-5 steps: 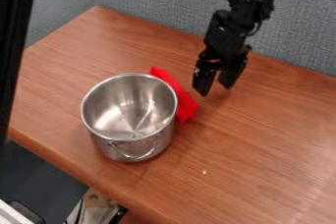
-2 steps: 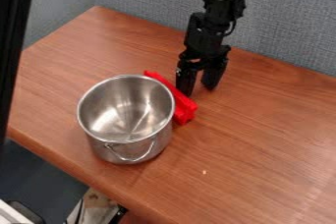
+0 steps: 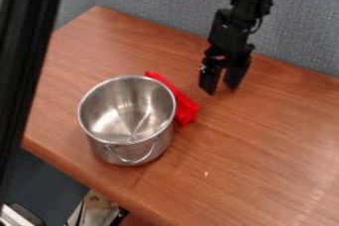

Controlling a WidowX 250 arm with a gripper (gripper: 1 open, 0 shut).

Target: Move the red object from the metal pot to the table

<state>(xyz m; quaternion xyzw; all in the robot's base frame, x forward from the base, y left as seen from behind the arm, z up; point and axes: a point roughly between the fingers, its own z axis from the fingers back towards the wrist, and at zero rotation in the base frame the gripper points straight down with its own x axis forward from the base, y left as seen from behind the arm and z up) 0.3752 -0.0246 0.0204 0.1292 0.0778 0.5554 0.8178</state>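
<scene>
The red object [image 3: 176,98] already lies on the tabletop [image 3: 265,141], outside and touching the metal pot [image 3: 127,119], below-left of the fingers [image 3: 217,76], which hang apart and empty just beside it; judging by this, the move looks done, only withdrawal remaining

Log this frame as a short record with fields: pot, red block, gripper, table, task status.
pot: shiny round stainless-steel pot, upright, nothing visible inside
red block: bright red rectangular block lying on the table behind the pot, against its far side, partly hidden by it
gripper: black gripper open, pointing down, empty, to the right of the block
table: reddish-brown wood-grain tabletop
task status: block already out of the pot
</scene>
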